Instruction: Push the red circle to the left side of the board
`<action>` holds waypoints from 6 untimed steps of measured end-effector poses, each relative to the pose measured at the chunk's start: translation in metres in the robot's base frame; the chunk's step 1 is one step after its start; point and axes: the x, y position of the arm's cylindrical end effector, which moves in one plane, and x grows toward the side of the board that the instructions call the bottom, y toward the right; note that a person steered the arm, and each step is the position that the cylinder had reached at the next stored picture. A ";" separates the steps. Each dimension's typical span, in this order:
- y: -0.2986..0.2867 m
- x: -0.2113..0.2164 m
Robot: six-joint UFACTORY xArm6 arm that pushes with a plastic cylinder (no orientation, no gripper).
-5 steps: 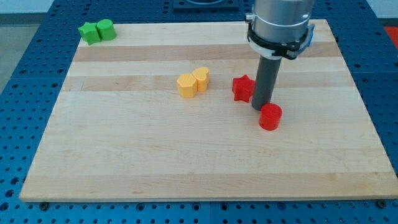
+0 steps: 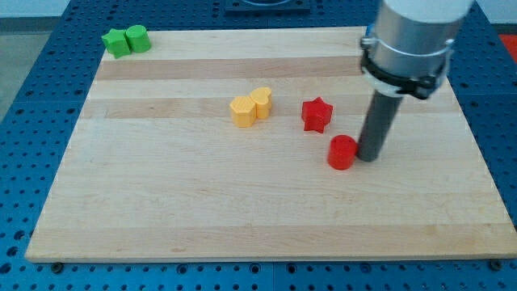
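Observation:
The red circle (image 2: 342, 152) is a short red cylinder right of the board's middle. My tip (image 2: 369, 157) stands on the board against the circle's right side, touching it or nearly so. A red star (image 2: 317, 114) lies just above and left of the circle, a small gap apart. The rod rises to the silver arm housing (image 2: 408, 36) at the view's top right.
Two yellow blocks (image 2: 250, 107) sit pressed together near the board's middle, left of the red star. Two green blocks (image 2: 126, 40) sit together at the board's top left corner. The wooden board (image 2: 161, 194) lies on a blue perforated table.
My tip has moved from the circle's upper left, between star and circle, round to its right side. The red circle has shifted slightly to the left.

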 end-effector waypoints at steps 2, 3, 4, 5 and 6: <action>-0.076 0.001; -0.112 0.013; -0.139 0.034; -0.140 0.055; -0.110 0.071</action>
